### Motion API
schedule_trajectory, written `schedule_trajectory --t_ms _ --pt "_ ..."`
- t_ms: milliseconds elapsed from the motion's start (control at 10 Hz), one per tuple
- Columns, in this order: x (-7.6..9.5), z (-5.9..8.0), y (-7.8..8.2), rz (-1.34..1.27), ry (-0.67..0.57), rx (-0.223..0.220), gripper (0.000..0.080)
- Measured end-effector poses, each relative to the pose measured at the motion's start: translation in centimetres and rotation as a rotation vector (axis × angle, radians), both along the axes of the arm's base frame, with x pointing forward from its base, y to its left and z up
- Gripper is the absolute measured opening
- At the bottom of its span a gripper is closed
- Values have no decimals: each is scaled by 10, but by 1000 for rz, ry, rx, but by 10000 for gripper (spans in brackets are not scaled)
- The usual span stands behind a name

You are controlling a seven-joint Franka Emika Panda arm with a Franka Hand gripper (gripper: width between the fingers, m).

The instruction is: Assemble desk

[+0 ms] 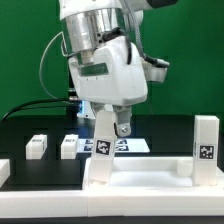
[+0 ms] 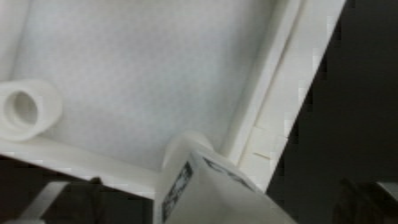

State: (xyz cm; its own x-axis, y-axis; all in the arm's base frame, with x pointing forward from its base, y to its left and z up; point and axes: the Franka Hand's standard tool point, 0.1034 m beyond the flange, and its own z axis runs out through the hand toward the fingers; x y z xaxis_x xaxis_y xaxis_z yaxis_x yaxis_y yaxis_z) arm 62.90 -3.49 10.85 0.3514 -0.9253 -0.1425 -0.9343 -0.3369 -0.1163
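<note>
The desk top (image 1: 150, 172) lies upside down at the front of the table, white with a raised rim. One white leg (image 1: 205, 140) with a marker tag stands upright at its corner on the exterior view's right. My gripper (image 1: 116, 127) is open around a second tagged leg (image 1: 102, 146), which leans slightly with its foot on the top's other corner. In the wrist view this leg (image 2: 206, 186) sits between my jaws (image 2: 199, 204), above the top's inner face (image 2: 160, 70) and rim. A round screw socket (image 2: 22, 108) shows nearby.
Two loose white legs (image 1: 37, 146) (image 1: 68, 147) lie on the black table toward the exterior view's left. The marker board (image 1: 135, 145) lies flat behind the leaning leg. A green wall stands behind.
</note>
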Motion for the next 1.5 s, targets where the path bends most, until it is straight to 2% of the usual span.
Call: schedule_trajectory --t_ms 300,500,600,700,900,1000,1100,1300,1500 --pt "0 -1 -1 165 -30 -13 649" --pt "-1 -1 -9 598 -66 -80 649" --pt "0 -1 -11 712 -77 -84 649" --pt "0 -2 -10 668 -71 -81 649" --pt "-1 -2 -10 656 -69 -81 399" --pt "-2 -3 -13 592 -56 -81 399" --pt "-2 -3 -14 498 -41 -78 299" --pt "-2 -3 -14 402 -26 -74 296" --pt "-1 -4 -12 45 27 -42 296"
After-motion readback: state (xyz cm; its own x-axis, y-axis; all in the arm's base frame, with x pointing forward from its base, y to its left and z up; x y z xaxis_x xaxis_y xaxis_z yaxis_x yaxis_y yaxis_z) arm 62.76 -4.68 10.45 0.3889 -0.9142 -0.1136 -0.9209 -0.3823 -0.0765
